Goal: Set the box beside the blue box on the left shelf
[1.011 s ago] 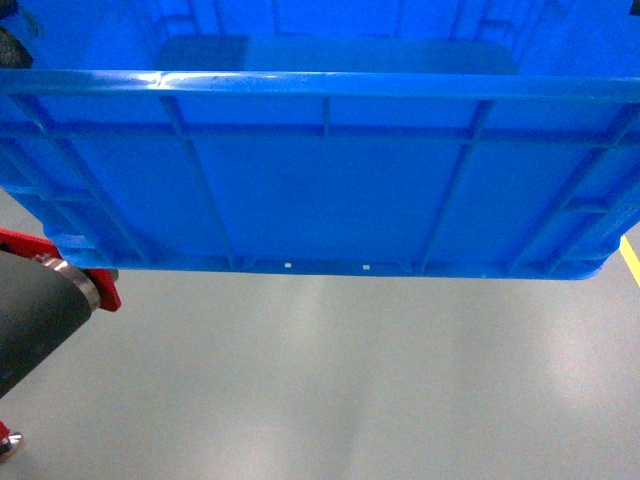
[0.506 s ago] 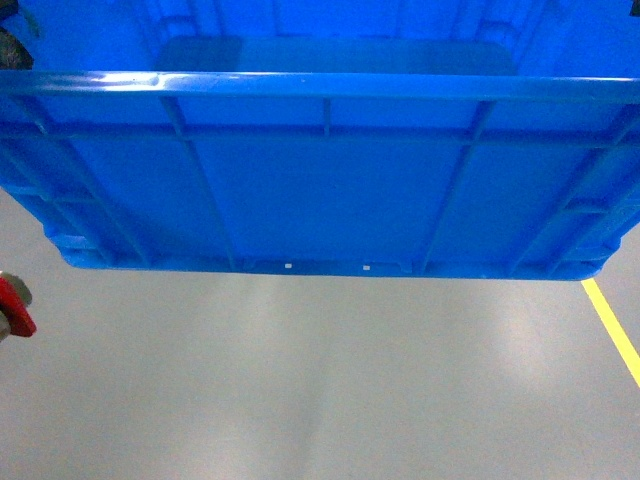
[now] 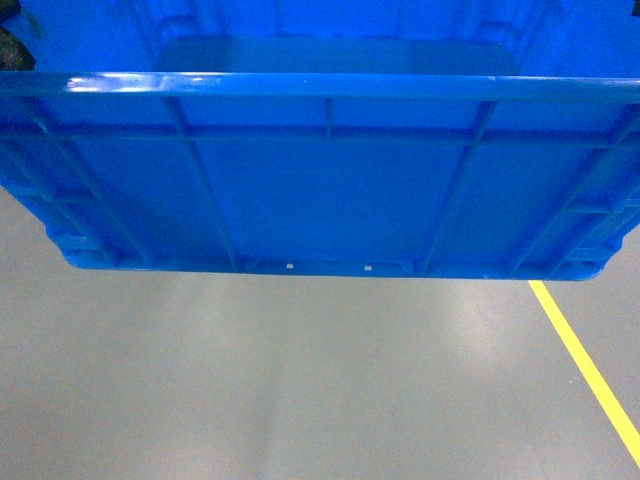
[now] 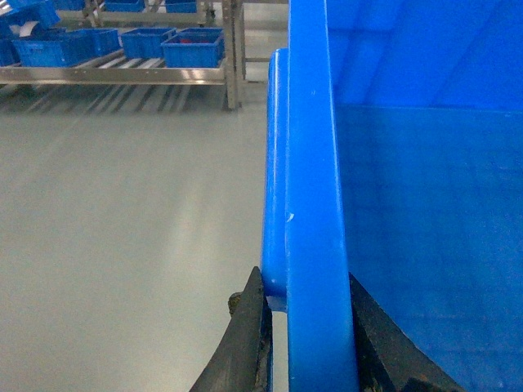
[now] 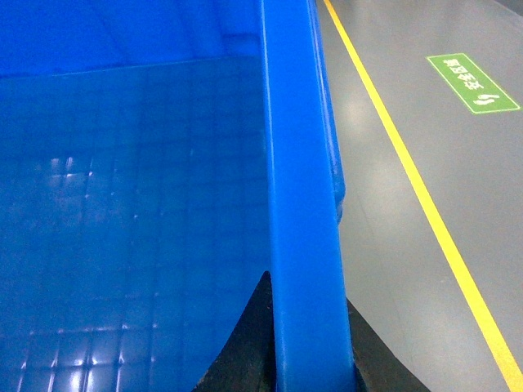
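You are carrying the box [image 3: 320, 190] off the ground between both arms. In the head view it fills the whole upper half of the frame, its ribbed near wall facing the camera, with only bare grey floor [image 3: 300, 380] below it and a yellow line [image 3: 585, 365] running off toward the lower right.

The left gripper [image 4: 304, 327] has its dark fingers [image 4: 249, 343] pinching the thick rim, one outside the wall and one inside, at the bottom of the left wrist view. The right gripper [image 5: 304, 343] does the same on the opposite rim, its fingers [image 5: 249, 343] closed on either side of the blue lip at the bottom of the right wrist view.

Expect this crate to be stiff: moulded plastic with ribs and a heavy rim, so it should not flex much between two holds. It looks empty inside, so probably light for its size, but bulky. The plastic is smooth and glossy, so a pinch on the rim could slip or let the box swing if you turn the base sharply. The rim, at matching points on opposite sides, is the sensible place to hold it, and that is where you are.

The racks with small blue crates [image 4: 192, 49] show far off in the upper left of the left wrist view; whether that is the left shelf I cannot tell.
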{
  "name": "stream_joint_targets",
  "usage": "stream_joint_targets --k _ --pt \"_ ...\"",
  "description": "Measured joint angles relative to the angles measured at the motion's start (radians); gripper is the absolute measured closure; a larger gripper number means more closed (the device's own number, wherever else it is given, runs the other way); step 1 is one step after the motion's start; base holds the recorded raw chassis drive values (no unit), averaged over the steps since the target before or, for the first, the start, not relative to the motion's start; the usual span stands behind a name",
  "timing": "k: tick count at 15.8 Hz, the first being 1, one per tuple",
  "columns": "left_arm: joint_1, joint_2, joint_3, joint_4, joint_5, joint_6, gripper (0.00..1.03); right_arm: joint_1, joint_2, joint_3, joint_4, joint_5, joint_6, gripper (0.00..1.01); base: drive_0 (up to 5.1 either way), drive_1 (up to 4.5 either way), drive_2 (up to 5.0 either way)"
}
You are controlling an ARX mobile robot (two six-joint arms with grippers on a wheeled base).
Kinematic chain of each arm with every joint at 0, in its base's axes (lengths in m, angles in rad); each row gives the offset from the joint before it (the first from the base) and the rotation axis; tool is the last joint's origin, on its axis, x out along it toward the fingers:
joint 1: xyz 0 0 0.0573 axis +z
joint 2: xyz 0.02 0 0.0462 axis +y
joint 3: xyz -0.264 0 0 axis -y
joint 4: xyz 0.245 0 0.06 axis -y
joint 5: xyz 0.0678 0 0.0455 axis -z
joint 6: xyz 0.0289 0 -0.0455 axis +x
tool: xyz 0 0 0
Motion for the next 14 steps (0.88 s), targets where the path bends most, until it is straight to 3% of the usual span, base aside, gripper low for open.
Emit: stream_joint_targets --k 14 --pt "-0.001 -0.002 0.0 0.0 0.0 -0.003 0.89 0.0 -0.001 -0.001 0.003 0.0 0.001 0.93 0.0 4.26 -4.2"
